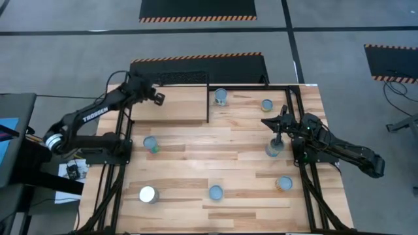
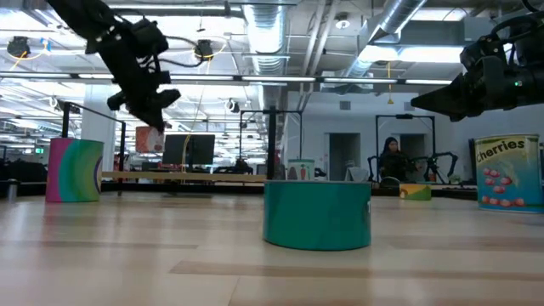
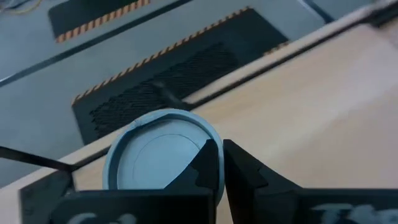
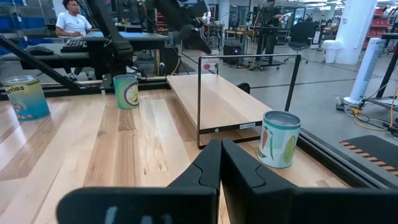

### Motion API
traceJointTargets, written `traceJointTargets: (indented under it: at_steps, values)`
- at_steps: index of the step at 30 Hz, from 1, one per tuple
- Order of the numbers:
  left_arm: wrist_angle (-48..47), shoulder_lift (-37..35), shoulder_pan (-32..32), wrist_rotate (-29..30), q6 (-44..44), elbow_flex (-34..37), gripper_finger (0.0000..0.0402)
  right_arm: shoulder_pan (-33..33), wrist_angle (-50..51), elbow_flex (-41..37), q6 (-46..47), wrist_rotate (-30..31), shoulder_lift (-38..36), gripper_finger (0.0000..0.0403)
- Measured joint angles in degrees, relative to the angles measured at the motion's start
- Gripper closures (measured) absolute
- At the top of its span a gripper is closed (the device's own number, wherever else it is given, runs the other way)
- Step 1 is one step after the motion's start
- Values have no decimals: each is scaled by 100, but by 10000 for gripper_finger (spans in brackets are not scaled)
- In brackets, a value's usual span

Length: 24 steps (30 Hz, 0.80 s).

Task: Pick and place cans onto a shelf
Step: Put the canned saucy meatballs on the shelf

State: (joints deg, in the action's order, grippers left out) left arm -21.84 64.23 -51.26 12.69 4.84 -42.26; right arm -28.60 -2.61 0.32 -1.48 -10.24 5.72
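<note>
listing the left gripper (image 1: 157, 98) first: it hangs over the far left corner of the shelf (image 1: 176, 108), the arm reaching in from the table's left side.

- thing nearest it: a blue-topped can (image 3: 155, 155), upright with its long axis vertical, seen from above in the left wrist view. it looks to stand at the shelf's far edge, with the floor mat beyond it.
- relation: the can lies just beside the fingers and partly behind one of them, not between them. the arm hides it in the high view.
- pincer state: fingers drawn together with only a thin slit showing, holding nothing that can be seen. whether one finger touches the can's side cannot be told.
- judgement: this can reads as already placed. before any fresh grasp, the fingers would have to part and come in from straight above.

right gripper (image 1: 269, 123): over the right half of the table, well apart from the shelf, fingers pressed together and empty.

- nearest can (image 1: 274, 149): upright on the table, close beside the right gripper on the near side, and far nearer this arm than the left one.
- six more cans stand upright, spread over the table.
- judgement: the right arm is better placed for that can, but it must open first.
</note>
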Motion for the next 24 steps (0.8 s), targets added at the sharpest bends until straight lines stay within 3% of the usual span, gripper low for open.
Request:
traceJointTargets:
  at_steps: [13, 24]
  values:
    - [922, 1252, -523, -110, -210, -7, 401, 0, 0, -1, 0, 0, -2, 369]
    - [1073, 1438, -630, 64, -200, -24, 397, 2, 0, -2, 0, 0, -1, 369]
